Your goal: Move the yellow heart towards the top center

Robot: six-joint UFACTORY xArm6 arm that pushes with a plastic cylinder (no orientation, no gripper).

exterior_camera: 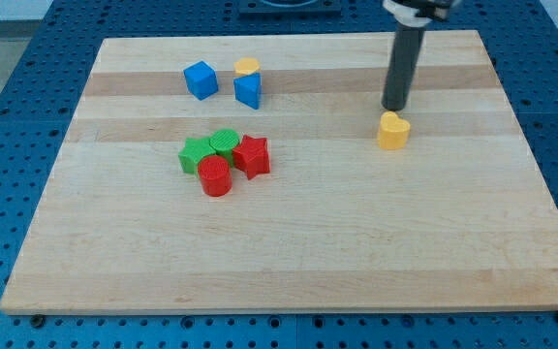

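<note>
The yellow heart (392, 131) lies on the wooden board (289, 252) at the view's right, a little above the middle. My tip (393, 109) stands just above the heart in the view, at its top edge; whether they touch cannot be told. The dark rod rises from there to the view's top.
A blue cube (201, 79), a blue block (248, 91) and a small yellow block (247, 67) sit at the top left of centre. A cluster of a green block (196, 155), a green cylinder (225, 142), a red star (252, 156) and a red cylinder (216, 177) lies left of centre.
</note>
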